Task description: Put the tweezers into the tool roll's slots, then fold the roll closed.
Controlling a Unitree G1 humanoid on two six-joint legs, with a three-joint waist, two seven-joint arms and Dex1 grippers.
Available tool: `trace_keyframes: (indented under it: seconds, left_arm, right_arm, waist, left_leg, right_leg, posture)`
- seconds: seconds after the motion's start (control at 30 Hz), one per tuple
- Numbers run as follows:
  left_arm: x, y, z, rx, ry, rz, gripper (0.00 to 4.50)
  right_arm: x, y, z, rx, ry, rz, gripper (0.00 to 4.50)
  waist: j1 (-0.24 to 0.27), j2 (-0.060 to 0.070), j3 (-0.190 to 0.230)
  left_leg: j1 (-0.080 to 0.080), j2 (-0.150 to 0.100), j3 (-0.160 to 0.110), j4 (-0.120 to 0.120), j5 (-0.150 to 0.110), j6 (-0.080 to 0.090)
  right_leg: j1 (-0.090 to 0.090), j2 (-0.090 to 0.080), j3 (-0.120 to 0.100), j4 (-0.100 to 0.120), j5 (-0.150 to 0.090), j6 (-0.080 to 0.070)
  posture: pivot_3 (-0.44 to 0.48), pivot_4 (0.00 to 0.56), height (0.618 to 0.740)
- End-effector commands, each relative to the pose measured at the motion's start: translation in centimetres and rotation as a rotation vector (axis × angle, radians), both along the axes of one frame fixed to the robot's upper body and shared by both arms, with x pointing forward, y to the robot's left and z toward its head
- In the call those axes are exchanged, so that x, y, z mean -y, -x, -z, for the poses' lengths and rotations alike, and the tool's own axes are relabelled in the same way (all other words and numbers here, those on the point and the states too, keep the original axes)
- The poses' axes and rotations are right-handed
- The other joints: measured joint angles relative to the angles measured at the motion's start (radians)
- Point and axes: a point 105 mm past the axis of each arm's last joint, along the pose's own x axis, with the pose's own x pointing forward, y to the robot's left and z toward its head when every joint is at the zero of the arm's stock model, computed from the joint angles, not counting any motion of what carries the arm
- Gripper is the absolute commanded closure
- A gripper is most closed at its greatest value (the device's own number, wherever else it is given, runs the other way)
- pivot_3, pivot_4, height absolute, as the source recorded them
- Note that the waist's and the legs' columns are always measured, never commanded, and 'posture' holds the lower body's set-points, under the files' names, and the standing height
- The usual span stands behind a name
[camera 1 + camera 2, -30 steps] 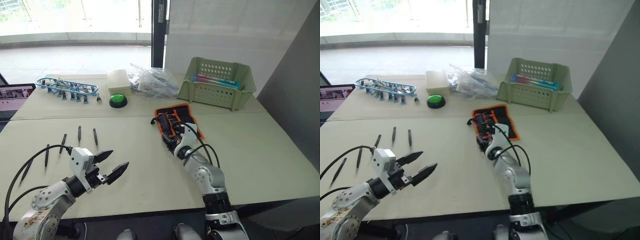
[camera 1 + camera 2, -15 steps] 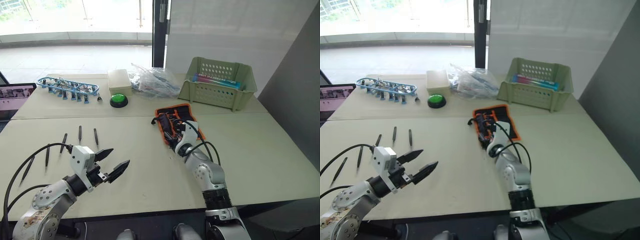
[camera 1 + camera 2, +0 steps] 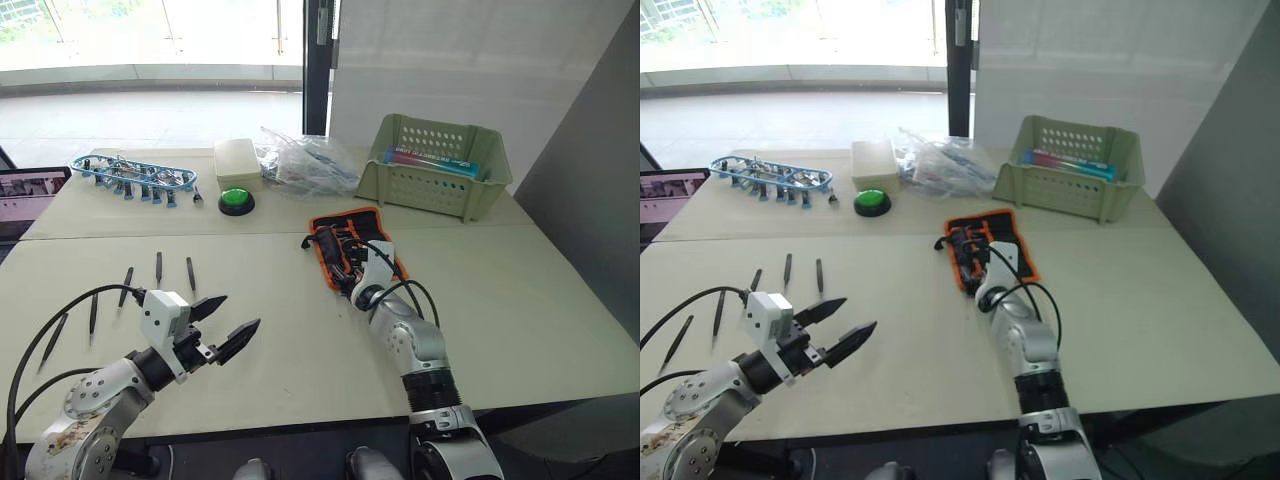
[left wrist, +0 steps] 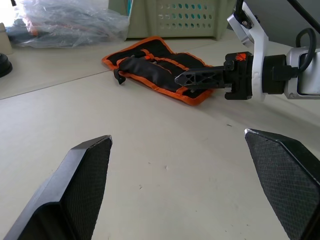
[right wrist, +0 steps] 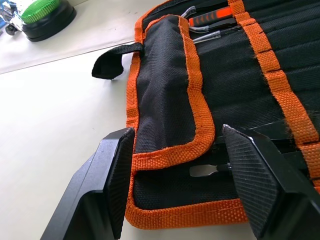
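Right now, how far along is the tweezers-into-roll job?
Done: nothing yet. All five tweezers lie loose on the table, apart from the tool roll. In hand: the open right gripper straddles the roll's near flap; the left gripper is open and empty. Left: slot all five, then fold the roll.

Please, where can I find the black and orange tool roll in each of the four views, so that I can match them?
Left eye view: the tool roll lies right of centre, in front of the basket.
Right eye view: near the centre, same spot on the table.
Left wrist view: upper middle, beyond the open left claw.
Right wrist view: very close, straddled by the open right claw.
Shared landmark: the roll's black strap, on the edge toward the robot's left.
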Motion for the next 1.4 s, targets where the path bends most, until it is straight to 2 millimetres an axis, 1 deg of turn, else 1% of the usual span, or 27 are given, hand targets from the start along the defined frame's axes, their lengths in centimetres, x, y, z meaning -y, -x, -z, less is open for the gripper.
trace_keyframes:
  seconds: [0.03, 0.13, 0.3, 0.33, 0.37, 0.4, 0.5, 0.57, 0.77, 0.87, 0.97, 1.03, 1.17, 1.3, 1.4]
  left_arm:
    - [-0.1, 0.3, -1.0, 0.042, 0.005, 0.002, 0.00]
    - [-0.2, 0.5, -0.9, 0.041, 0.006, 0.002, 0.00]
    - [-0.3, 0.6, -0.7, 0.039, 0.008, -0.002, 0.00]
    - [-0.3, 0.6, -0.7, 0.039, 0.008, -0.003, 0.00]
    - [-0.3, 0.6, -0.6, 0.039, 0.008, -0.004, 0.00]
    - [-0.3, 0.6, -0.6, 0.039, 0.009, -0.004, 0.00]
    - [-0.4, 0.6, -0.6, 0.041, 0.010, -0.005, 0.00]
    - [-0.4, 0.5, -0.6, 0.042, 0.010, -0.004, 0.00]
    - [-0.4, 0.4, -0.8, 0.047, 0.010, -0.004, 0.00]
    - [-0.3, 0.3, -0.9, 0.049, 0.011, -0.005, 0.00]
    - [-0.4, 0.3, -0.9, 0.049, 0.012, -0.008, 0.00]
    - [-0.5, 0.2, -0.9, 0.048, 0.011, -0.011, 0.00]
    - [-0.7, 0.0, -0.8, 0.047, 0.008, -0.016, 0.00]
    - [-1.1, -0.4, -0.3, 0.029, -0.015, -0.007, 0.00]
    - [-1.2, -0.4, 0.2, 0.016, -0.061, 0.042, 0.00]
  right_arm:
    - [-2.6, 0.2, -1.7, 0.023, -0.097, -0.082, 1.54]
    - [-2.3, 0.0, -1.8, 0.022, -0.106, -0.070, 1.54]
    - [-2.0, 0.0, -1.4, 0.004, -0.123, -0.057, 1.54]
    - [-2.0, 0.0, -1.2, -0.003, -0.123, -0.053, 2.05]
    - [-1.9, 0.0, -1.1, -0.009, -0.123, -0.050, 2.30]
    - [-1.9, 0.0, -1.0, -0.012, -0.126, -0.048, 2.70]
    - [-2.0, 0.0, -1.1, -0.011, -0.135, -0.045, 3.64]
    - [-2.0, -0.1, -1.2, -0.006, -0.133, -0.045, 4.42]
    - [-1.9, -0.2, -1.6, 0.011, -0.144, -0.036, 4.46]
    - [-1.8, -0.2, -2.8, 0.070, -0.155, -0.040, 4.46]
    - [-2.1, 0.3, -4.1, 0.161, -0.085, -0.106, 4.46]
    - [-2.5, 1.0, -4.6, 0.211, -0.028, -0.176, 4.46]
    - [-3.5, 3.1, -4.0, 0.252, 0.090, -0.364, 4.46]
    - [-2.4, 5.0, -2.1, 0.319, 0.360, -0.514, 4.46]
    - [-1.2, 6.3, -0.6, 0.339, 0.478, -0.592, 4.46]
  waist:
    - [-0.001, 0.000, 0.000]
    - [-0.001, 0.000, 0.000]
    - [-0.001, 0.000, 0.000]
    - [0.000, 0.000, 0.000]
    - [0.000, 0.000, 0.000]
    - [-0.001, 0.000, 0.000]
    - [-0.001, 0.000, 0.000]
    - [0.000, 0.000, 0.000]
    - [0.000, 0.000, 0.000]
    - [0.000, 0.000, 0.000]
    - [-0.001, 0.000, 0.000]
    - [-0.001, 0.000, 0.000]
    - [0.001, 0.000, 0.000]
    - [0.009, 0.000, 0.000]
    - [0.012, 0.000, 0.000]
  left_leg:
    - [0.000, 0.000, 0.000, 0.000, 0.000, 0.000]
    - [0.000, 0.000, 0.000, 0.000, 0.000, 0.000]
    - [0.000, 0.000, 0.000, 0.000, 0.000, 0.000]
    - [0.000, 0.000, 0.000, 0.000, 0.000, 0.000]
    - [0.000, 0.000, 0.000, 0.000, 0.000, 0.000]
    - [0.000, 0.000, 0.000, 0.000, 0.000, 0.000]
    - [0.000, 0.000, 0.000, 0.000, 0.000, 0.000]
    - [0.000, 0.000, 0.000, 0.000, 0.000, 0.000]
    - [0.000, 0.000, 0.000, 0.000, 0.000, 0.000]
    - [0.000, 0.000, 0.000, 0.000, 0.000, 0.000]
    - [0.000, 0.000, 0.000, 0.000, 0.000, 0.000]
    - [-0.001, 0.000, 0.000, 0.000, 0.000, 0.000]
    - [-0.001, 0.000, 0.000, 0.000, 0.000, 0.000]
    - [-0.001, -0.001, 0.000, 0.000, 0.000, 0.000]
    - [-0.001, -0.001, 0.000, 0.000, 0.000, 0.000]
  right_leg:
    - [0.000, 0.000, 0.000, 0.000, 0.000, 0.000]
    - [0.000, 0.000, 0.000, 0.000, 0.000, 0.000]
    - [0.000, 0.000, 0.000, 0.000, 0.000, 0.000]
    - [0.000, 0.000, 0.000, 0.000, 0.000, 0.000]
    - [0.000, 0.000, 0.000, 0.000, 0.000, 0.000]
    - [0.000, 0.000, 0.000, 0.000, 0.000, 0.000]
    - [0.000, 0.000, 0.000, 0.000, 0.000, 0.000]
    - [0.000, 0.000, 0.000, 0.000, 0.000, 0.000]
    - [0.000, 0.000, 0.000, 0.000, 0.000, 0.000]
    - [0.000, 0.000, 0.000, 0.000, 0.000, 0.000]
    - [0.000, 0.000, 0.000, 0.000, 0.000, 0.000]
    - [-0.001, 0.000, 0.000, 0.000, 0.000, 0.000]
    - [-0.001, 0.000, 0.000, 0.000, 0.000, 0.000]
    - [-0.001, 0.000, 0.000, -0.001, 0.000, 0.000]
    - [-0.001, 0.000, 0.000, -0.001, 0.000, 0.000]
  posture:
    - [0.000, 0.150, 0.740]
    - [0.000, 0.150, 0.740]
    - [0.000, 0.150, 0.740]
    - [0.000, 0.150, 0.740]
    - [0.000, 0.150, 0.740]
    - [0.000, 0.150, 0.740]
    - [0.000, 0.150, 0.740]
    - [0.000, 0.150, 0.740]
    - [0.000, 0.150, 0.740]
    - [0.000, 0.150, 0.740]
    - [0.000, 0.150, 0.740]
    - [0.000, 0.150, 0.740]
    - [0.000, 0.150, 0.740]
    - [0.000, 0.150, 0.740]
    - [0.000, 0.150, 0.740]
